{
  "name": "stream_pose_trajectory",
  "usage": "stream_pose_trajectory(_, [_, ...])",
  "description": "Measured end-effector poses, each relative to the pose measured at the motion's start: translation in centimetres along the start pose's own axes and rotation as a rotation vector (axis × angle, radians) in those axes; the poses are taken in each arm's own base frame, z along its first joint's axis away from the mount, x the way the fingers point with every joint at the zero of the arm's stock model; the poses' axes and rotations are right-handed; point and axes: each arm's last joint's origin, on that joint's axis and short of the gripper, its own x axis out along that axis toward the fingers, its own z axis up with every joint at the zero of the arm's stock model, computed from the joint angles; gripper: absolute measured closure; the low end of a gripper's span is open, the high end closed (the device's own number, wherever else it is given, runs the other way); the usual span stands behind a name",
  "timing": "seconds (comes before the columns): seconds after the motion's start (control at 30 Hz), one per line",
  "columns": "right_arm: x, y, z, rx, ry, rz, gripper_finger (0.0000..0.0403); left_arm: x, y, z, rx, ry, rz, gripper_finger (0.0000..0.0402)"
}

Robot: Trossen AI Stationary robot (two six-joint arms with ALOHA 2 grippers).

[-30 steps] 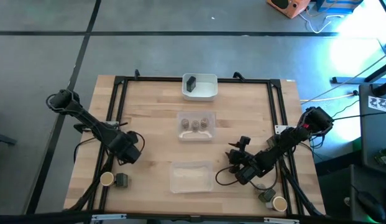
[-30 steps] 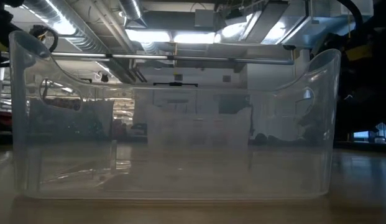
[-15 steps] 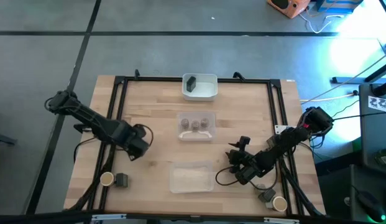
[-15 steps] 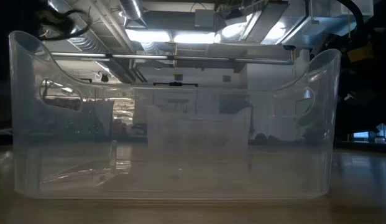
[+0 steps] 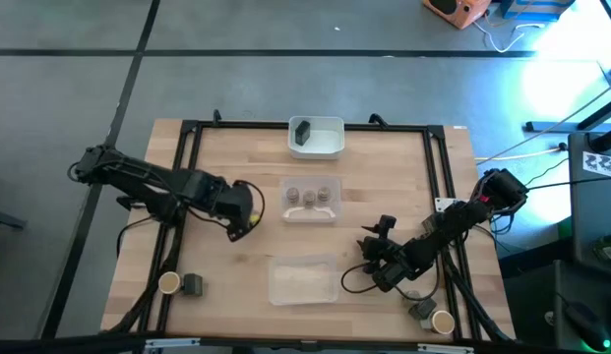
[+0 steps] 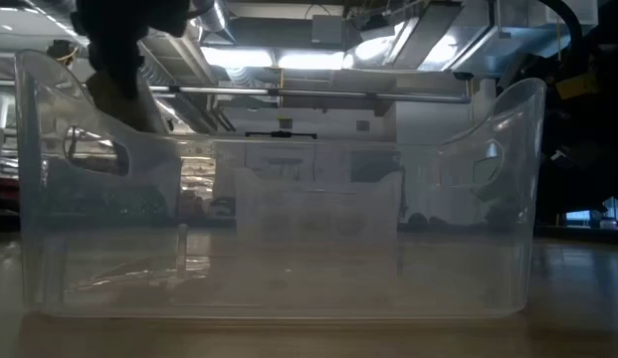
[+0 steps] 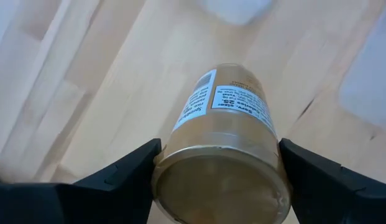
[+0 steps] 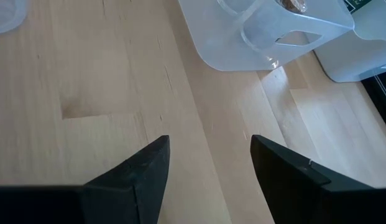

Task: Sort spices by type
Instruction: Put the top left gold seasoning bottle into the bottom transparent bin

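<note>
Left wrist view showed the left arm's fingers (image 7: 127,177) clamped on either side of a tan spice jar (image 7: 222,149), its round end facing the camera and its long axis running forward, away from the wrist, with the printed label turned up. The jar hung clear above the wooden worktop (image 7: 105,81). Seen from above, the left gripper (image 5: 248,211) sat left of the middle clear tray (image 5: 311,212), which held three small grey-brown round jars (image 5: 310,197) in a row. Beyond that tray, at the far edge of the worktop, a white tray (image 5: 330,146) held one dark blocky container (image 5: 302,133), its long side running roughly from the near to the far edge.

The right arm's fingers (image 8: 143,174) stood apart with nothing between them, above bare wood. The right gripper (image 5: 374,258) was just right of the near clear tray (image 5: 303,279).

At the near left corner lay a cream-topped jar (image 5: 168,283) just beside a dark container (image 5: 193,285); at the near right corner another cream-topped jar (image 5: 442,322) sat beside another dark container (image 5: 421,312).
</note>
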Motion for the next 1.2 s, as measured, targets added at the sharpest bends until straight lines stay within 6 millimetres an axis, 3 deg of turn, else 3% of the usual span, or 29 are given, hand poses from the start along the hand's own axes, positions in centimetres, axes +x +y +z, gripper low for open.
stream_pose_trajectory(0.27, [0.0, 0.0, 0.0, 0.0, -0.005, -0.006, 0.0178, -0.1, -2.4, 1.6, 0.078, -0.066, -0.109, 0.0122])
stream_pose_trajectory(0.7, [0.0, 0.0, 0.0, -0.002, -0.003, -0.007, 0.0178, -2.0, -10.8, 5.2, 0.319, -0.007, -0.062, 0.0122])
stream_pose_trajectory(0.93, [0.0, 0.0, 0.0, -0.002, 0.003, 0.001, 0.0178, -2.4, -14.6, 5.6, 0.374, -0.024, -0.093, 0.0122])
stream_pose_trajectory(1.2, [0.0, 0.0, 0.0, -0.001, 0.008, 0.008, 0.0178, -0.9, -16.6, 4.8, 0.404, -0.011, -0.093, 0.0122])
